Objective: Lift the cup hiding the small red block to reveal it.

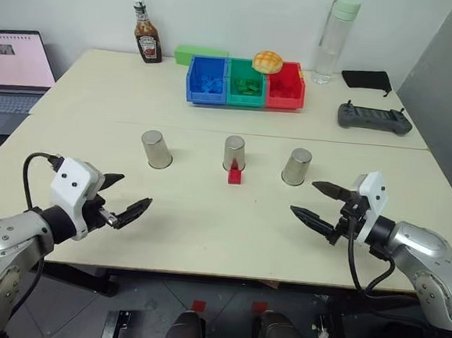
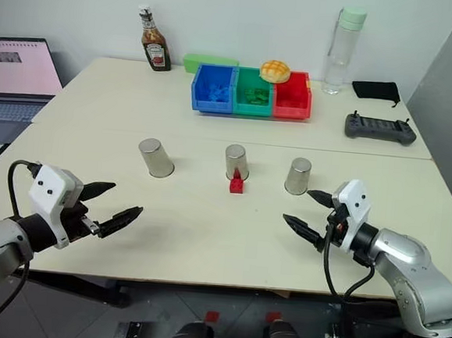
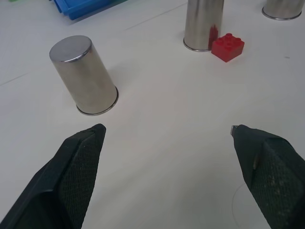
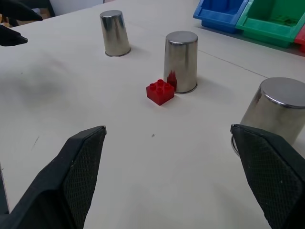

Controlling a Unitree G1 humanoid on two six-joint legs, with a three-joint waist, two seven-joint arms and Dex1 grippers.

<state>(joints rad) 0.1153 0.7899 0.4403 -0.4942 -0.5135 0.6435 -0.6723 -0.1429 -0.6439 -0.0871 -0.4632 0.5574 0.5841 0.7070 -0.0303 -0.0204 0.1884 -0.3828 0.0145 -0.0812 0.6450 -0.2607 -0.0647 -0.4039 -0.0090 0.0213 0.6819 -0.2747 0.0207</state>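
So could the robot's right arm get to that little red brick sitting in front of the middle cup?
Probably yes. The small red block sits uncovered in front of the middle cup, and the table between it and the open right end effector is bare.

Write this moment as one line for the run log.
cups: three, upside down, in a row | red block: uncovered, before middle cup | left gripper: open, empty | right gripper: open, empty

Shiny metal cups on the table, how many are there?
3, upside down in a row: left cup, middle cup just behind the red block, right cup. None looks hidden.
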